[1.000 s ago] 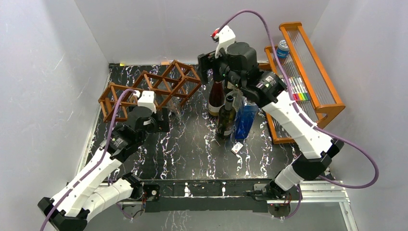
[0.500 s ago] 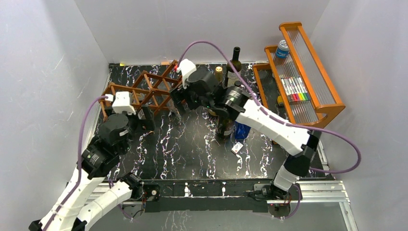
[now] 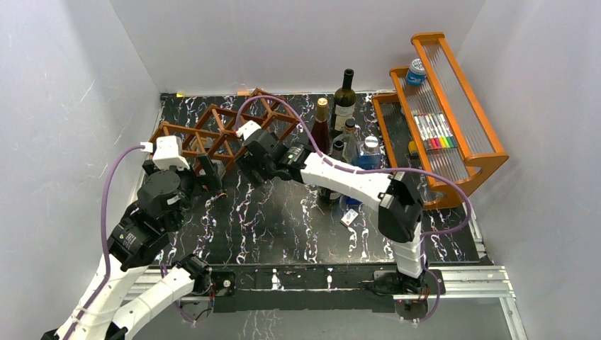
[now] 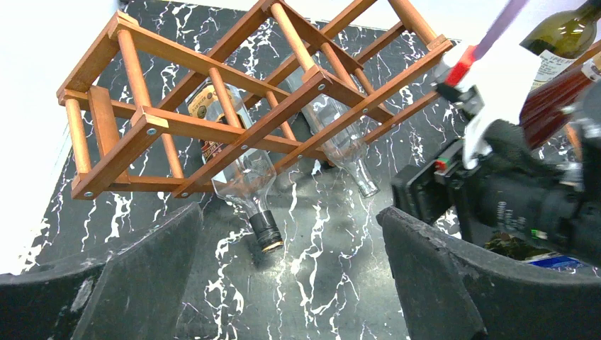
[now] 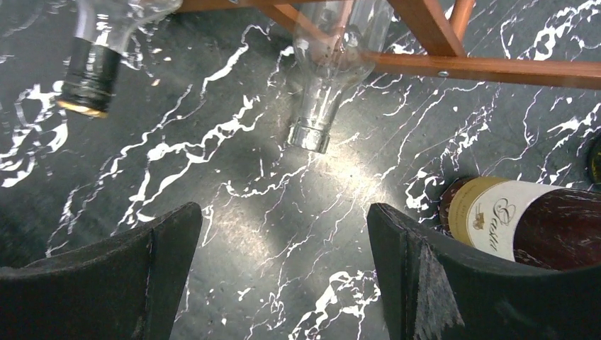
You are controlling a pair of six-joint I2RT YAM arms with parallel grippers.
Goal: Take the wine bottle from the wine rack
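Two clear bottles (image 4: 248,177), one wine rack (image 4: 312,79)

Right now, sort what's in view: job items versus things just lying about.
Job: wine rack; black-capped clear bottle and uncapped clear bottle in it; left gripper, right gripper, both open.
Lying about: standing wine bottles, blue bottle, orange shelf, markers.

Overhead overview; close wrist views share wine rack (image 4: 317,83).
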